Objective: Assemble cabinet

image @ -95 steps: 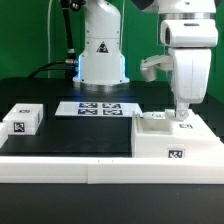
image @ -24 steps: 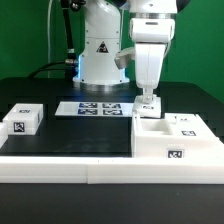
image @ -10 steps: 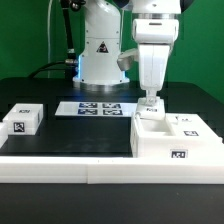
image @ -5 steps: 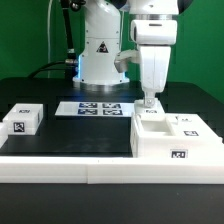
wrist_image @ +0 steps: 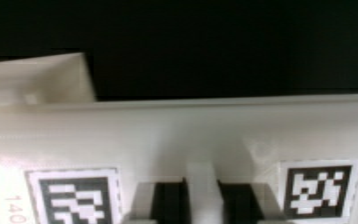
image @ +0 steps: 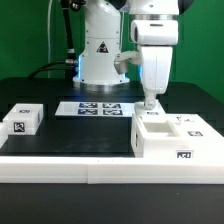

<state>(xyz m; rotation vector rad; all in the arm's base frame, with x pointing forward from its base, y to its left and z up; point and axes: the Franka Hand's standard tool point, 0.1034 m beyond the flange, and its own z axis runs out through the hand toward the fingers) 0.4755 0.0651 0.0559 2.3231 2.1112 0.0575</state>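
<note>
Exterior view: the cabinet case (image: 176,142) sits on the black tabletop (image: 70,135) at the exterior view's right, just behind the long front rail (image: 60,172), open side up. One small tagged block (image: 22,121) lies well apart at the exterior view's left, joined to nothing. The marker board (image: 98,108) lies flat behind, between the two.

Judgement: middle stage. One door is seen mounted on the case's right half, and the loose block is yet to be fetched and fitted.

The arm (image: 152,50) hangs upright over the case's rear corner nearest the board, wrist straight down, jaws on the second door.

Wrist view: two dark fingers (wrist_image: 165,200) close together, a thin pale strip between them, door tags on either side. Jaws look nearly closed; they pinch the door.
</note>
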